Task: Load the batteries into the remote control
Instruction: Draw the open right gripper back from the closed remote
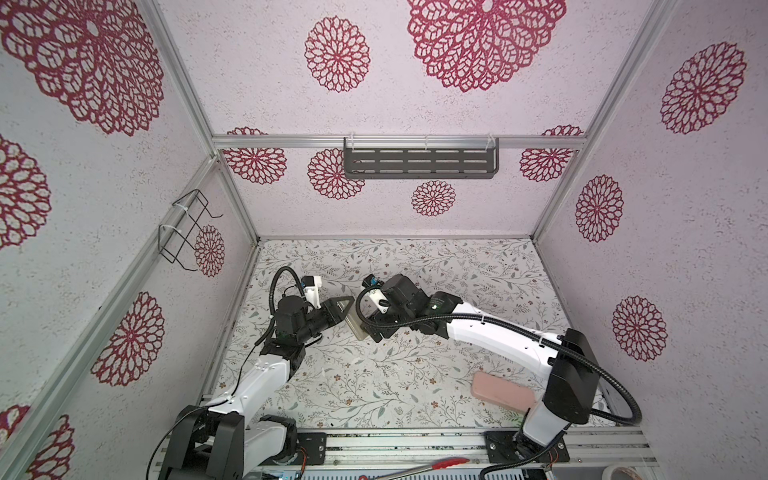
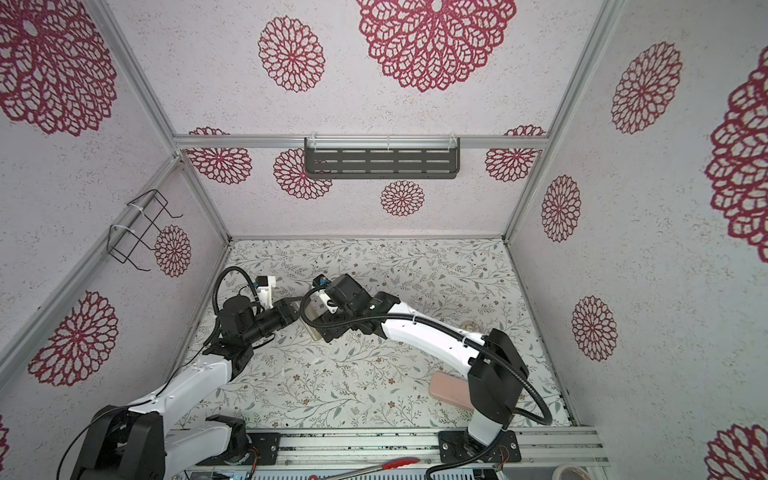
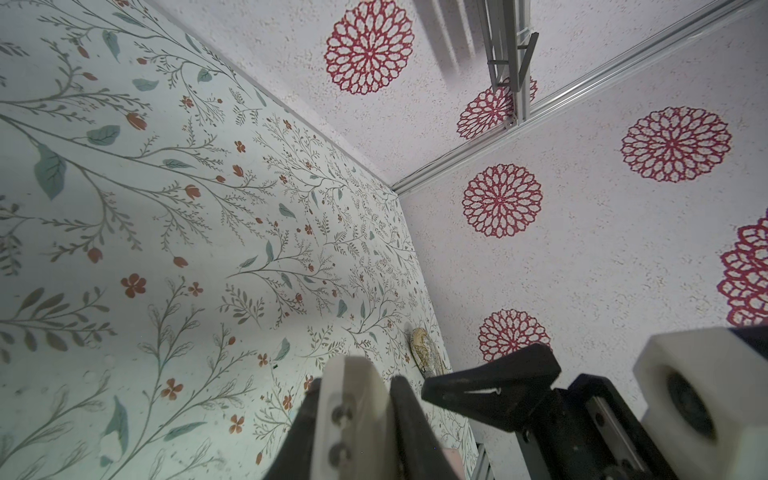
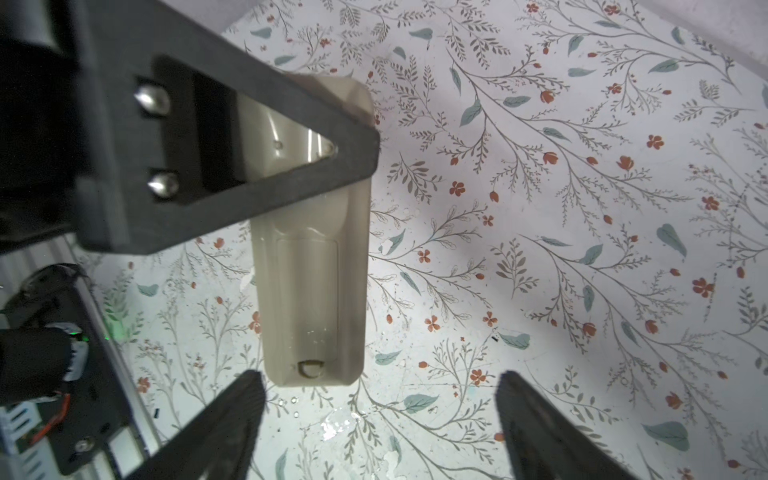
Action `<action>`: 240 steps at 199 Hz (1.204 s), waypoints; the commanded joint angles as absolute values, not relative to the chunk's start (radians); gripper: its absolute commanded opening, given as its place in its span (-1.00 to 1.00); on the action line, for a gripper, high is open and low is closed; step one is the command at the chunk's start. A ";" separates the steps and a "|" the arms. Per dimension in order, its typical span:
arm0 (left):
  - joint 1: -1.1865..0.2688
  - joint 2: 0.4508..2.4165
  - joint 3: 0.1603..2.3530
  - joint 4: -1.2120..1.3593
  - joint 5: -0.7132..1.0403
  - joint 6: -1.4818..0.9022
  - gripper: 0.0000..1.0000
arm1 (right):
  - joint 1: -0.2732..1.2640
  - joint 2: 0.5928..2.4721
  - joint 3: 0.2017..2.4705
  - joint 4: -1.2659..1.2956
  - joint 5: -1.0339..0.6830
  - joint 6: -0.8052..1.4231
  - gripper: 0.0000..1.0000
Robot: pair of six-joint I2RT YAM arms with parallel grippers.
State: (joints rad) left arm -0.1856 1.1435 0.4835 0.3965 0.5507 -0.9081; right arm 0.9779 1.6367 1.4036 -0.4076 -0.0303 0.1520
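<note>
Left hand [image 4: 353,153] clamped on remote [image 4: 309,291], back facing up, likely for compartment access; right hand [image 4: 378,384] gaping, empty, beside remote's free end.

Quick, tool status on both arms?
Left tool: closed, holding the remote control.
Right tool: open, holding nothing.

Greyish-beige remote control [image 4: 309,291], leaf-and-red-flower table [image 4: 540,257], pale walls [image 1: 249,75] with crimson rosettes, a pad [image 1: 498,390] that looks pink.
</note>
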 commanded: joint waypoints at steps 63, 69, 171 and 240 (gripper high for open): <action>-0.194 1.073 0.565 0.293 0.524 -0.885 -1.00 | 0.976 1.613 1.361 -0.259 -0.100 0.157 0.97; -0.195 1.072 0.569 0.290 0.523 -0.887 -1.00 | 0.977 1.618 1.359 -0.256 -0.104 0.156 0.97; -0.195 1.076 0.590 0.260 0.503 -0.888 -1.00 | 0.986 1.702 1.337 -0.141 -0.155 0.138 0.66; -0.196 1.080 0.591 0.270 0.503 -0.898 -1.00 | 0.989 1.738 1.346 -0.126 -0.150 0.133 0.04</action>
